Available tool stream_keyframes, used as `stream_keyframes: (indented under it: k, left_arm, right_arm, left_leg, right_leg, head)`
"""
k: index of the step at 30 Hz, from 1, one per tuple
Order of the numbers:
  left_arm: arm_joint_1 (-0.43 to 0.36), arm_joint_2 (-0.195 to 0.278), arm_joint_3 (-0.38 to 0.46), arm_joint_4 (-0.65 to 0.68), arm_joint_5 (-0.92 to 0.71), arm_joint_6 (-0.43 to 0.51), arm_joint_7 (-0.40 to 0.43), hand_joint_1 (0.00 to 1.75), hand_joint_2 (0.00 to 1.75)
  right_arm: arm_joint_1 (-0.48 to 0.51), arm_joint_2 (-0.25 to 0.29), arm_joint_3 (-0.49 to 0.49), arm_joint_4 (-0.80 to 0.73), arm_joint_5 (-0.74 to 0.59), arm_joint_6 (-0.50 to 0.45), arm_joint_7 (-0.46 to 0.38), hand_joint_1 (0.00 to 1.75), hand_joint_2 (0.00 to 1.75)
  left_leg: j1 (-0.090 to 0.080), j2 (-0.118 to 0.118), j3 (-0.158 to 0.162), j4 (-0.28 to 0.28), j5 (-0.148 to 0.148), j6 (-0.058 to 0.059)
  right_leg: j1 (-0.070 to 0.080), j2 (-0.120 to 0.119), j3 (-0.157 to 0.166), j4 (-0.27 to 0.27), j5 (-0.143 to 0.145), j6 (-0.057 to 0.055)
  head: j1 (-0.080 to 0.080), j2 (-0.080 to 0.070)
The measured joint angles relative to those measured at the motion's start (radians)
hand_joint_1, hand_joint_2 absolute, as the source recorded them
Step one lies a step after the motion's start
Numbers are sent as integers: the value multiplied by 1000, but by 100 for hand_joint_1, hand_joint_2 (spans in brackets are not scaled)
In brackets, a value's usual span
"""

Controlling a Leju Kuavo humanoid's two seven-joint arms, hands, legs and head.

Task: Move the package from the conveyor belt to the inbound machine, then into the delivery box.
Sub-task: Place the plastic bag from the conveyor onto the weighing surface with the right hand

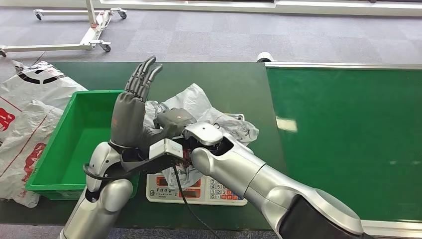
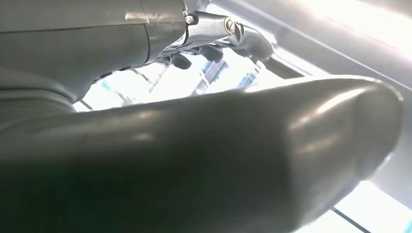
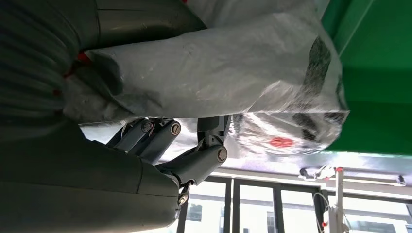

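Observation:
A crumpled white plastic package (image 1: 199, 107) with black and red print hangs above the white scale (image 1: 219, 191), the inbound machine. My right hand (image 1: 174, 120) grips it from the near side. In the right wrist view the package (image 3: 218, 63) bulges out beyond the hand's ribbed cover (image 3: 43, 63). My left hand (image 1: 133, 107) stands upright just left of the package, over the green delivery box (image 1: 50, 149), fingers straight and together, holding nothing. The left wrist view looks up past its thick thumb (image 2: 243, 160).
The green conveyor belt (image 1: 348, 139) fills the right side behind a metal rail. White printed bags (image 1: 25, 109) lie left of the box. A wheeled white frame (image 1: 89, 30) stands on the carpet beyond the table. A black cable (image 1: 181, 199) runs across the scale.

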Motion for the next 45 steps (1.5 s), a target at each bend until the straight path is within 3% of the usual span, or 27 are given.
stream_keyframes:
  k: [4, 11, 12, 15, 16, 17, 19, 21, 22, 23, 26, 37, 45]
  left_arm:
    - [-5, 9, 67, 5, -84, 57, 39, 0, 0]
    - [31, 32, 154, 22, -102, 151, 36, 0, 0]
    - [37, 35, 160, 23, -102, 156, 34, 0, 0]
    - [51, 42, 171, 23, -102, 174, 28, 0, 0]
    - [57, 45, 173, 22, -102, 182, 25, 0, 0]
    - [63, 48, 174, 20, -102, 190, 23, 0, 0]
    - [76, 55, 174, 16, -103, 202, 23, 0, 0]
    - [86, 61, 175, 11, -103, 208, 25, 0, 0]
    - [90, 65, 176, 9, -103, 210, 26, 0, 0]
    - [94, 68, 178, 6, -103, 211, 28, 0, 0]
    - [110, 81, 182, -6, -98, 215, 33, 0, 0]
    - [152, 102, 206, -24, -64, 211, 13, 0, 0]
    - [146, 103, 207, -24, -41, 189, 5, 0, 0]
  right_arm:
    - [9, 5, 8, 6, 6, -11, -19, 175, 175]
    - [40, -2, 8, 22, 39, -12, -55, 175, 175]
    - [45, -3, 8, 22, 43, -12, -56, 164, 175]
    - [51, -5, 10, 22, 69, -8, -38, 33, 175]
    - [52, -6, 11, 22, 83, -6, -22, 0, 175]
    - [52, -8, 12, 23, 97, -3, -5, 0, 175]
    - [50, -11, 13, 26, 118, 1, 23, 0, 87]
    - [47, -15, 13, 30, 125, 3, 37, 0, 87]
    - [44, -17, 13, 31, 126, 1, 41, 0, 131]
    - [41, -20, 13, 32, 127, -4, 46, 0, 131]
    - [15, -35, -1, 31, 141, -27, 66, 0, 0]
    - [-91, -155, -139, -80, 314, -111, 69, 0, 0]
    - [-177, -218, -209, -138, 313, -78, 49, 0, 0]
  left_leg:
    - [0, 0, 0, 0, 1, -1]
    - [0, 1, 0, 0, 1, -1]
    - [0, 1, 0, 0, 1, -1]
    - [0, 0, -1, 0, 1, -1]
    - [0, 0, -1, 0, 1, -1]
    - [0, 0, -1, 0, 1, -1]
    - [0, 0, -1, 0, 1, -1]
    - [0, 0, -1, 0, 1, -1]
    - [0, 0, -1, 0, 1, -1]
    - [0, 0, -1, 0, 1, -1]
    - [0, 0, -1, 0, 1, -1]
    - [0, 0, -1, 1, 2, -1]
    - [0, 1, 0, 1, 2, -1]
  right_leg:
    - [0, -1, 0, 0, 0, -1]
    - [0, 0, 0, 0, 1, -2]
    - [0, 0, 0, 0, 1, -2]
    - [0, 0, 0, 0, 1, -2]
    - [0, 0, 0, 0, 1, -2]
    - [0, 0, 0, 0, 1, -2]
    - [0, 0, 0, 0, 1, -2]
    - [0, 0, 0, 0, 1, -2]
    - [0, 0, 0, 0, 1, -2]
    - [0, 0, 0, 0, 1, -2]
    - [0, 0, 0, 0, 1, -2]
    - [0, 0, 0, 0, 2, -2]
    - [0, 0, -1, 0, 3, -2]
  head:
    - [0, 0]
    - [0, 0]
    - [0, 0]
    - [0, 0]
    - [0, 0]
    - [0, 0]
    - [0, 0]
    - [0, 0]
    - [0, 0]
    - [0, 0]
    - [0, 0]
    - [0, 0]
    - [0, 0]
